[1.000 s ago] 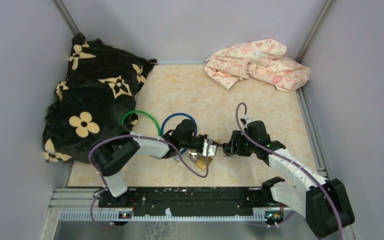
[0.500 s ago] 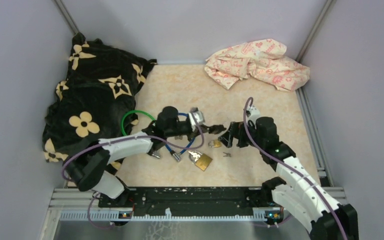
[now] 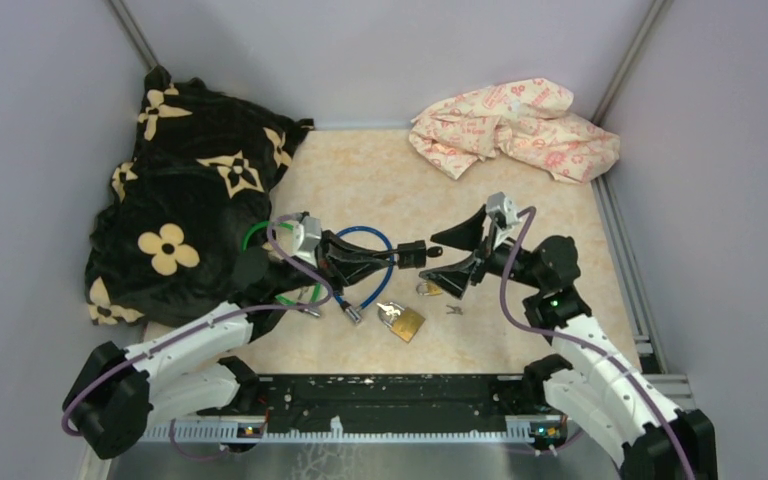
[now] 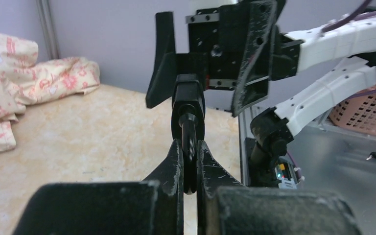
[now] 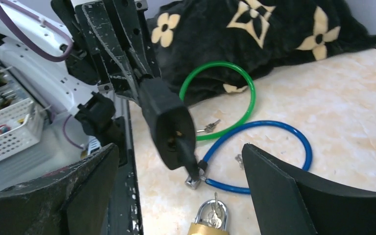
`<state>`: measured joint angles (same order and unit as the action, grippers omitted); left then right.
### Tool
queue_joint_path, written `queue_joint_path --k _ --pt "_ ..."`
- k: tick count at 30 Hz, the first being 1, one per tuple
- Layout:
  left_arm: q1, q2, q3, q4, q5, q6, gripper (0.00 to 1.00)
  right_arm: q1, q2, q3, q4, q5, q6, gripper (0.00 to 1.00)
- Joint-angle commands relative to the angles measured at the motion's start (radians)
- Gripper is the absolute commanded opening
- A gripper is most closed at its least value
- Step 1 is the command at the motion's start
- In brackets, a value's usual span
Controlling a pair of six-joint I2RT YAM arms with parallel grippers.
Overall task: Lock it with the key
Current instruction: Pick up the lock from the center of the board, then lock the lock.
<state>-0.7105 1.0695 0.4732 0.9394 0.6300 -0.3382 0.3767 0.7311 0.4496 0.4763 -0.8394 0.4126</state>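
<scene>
My left gripper (image 3: 396,251) is shut on a black lock and holds it level above the table. In the left wrist view the fingers (image 4: 176,161) clamp the lock by its thin shackle. Its keyhole face (image 5: 169,125) points at my right gripper (image 3: 428,256), which is open wide just in front of it, with nothing in it. The blue cable loop (image 3: 360,272) lies on the table. A brass padlock (image 3: 401,320) with keys on it lies below. Small loose keys (image 3: 452,309) lie near it.
A green cable loop (image 3: 260,238) lies left of the blue one. A small padlock (image 3: 428,288) lies under my right gripper. A black flowered cloth (image 3: 190,190) fills the left side. A pink patterned cloth (image 3: 515,125) lies at the back right.
My left arm has drawn back to the left and turned level, holding the black lock up. My right gripper has risen and turned to face it with its jaws wide.
</scene>
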Motion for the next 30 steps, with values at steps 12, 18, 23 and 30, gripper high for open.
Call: queue_joint_path --k 12,18,23,30 --pt "0.005 -0.087 -0.023 0.224 -0.003 -0.103 0.0 0.14 0.224 0.179 0.279 -0.176 0.065 0.75" --pt "0.005 -0.078 -0.011 0.225 0.014 -0.115 0.0 0.14 0.221 0.208 0.205 -0.163 0.03 0.48" --pt "0.003 -0.064 -0.001 0.22 0.036 -0.126 0.0 0.142 0.223 0.213 0.197 -0.152 0.024 0.0" --pt "-0.041 -0.017 0.034 0.245 0.047 -0.157 0.0 0.177 0.275 0.238 0.272 -0.161 0.005 0.0"
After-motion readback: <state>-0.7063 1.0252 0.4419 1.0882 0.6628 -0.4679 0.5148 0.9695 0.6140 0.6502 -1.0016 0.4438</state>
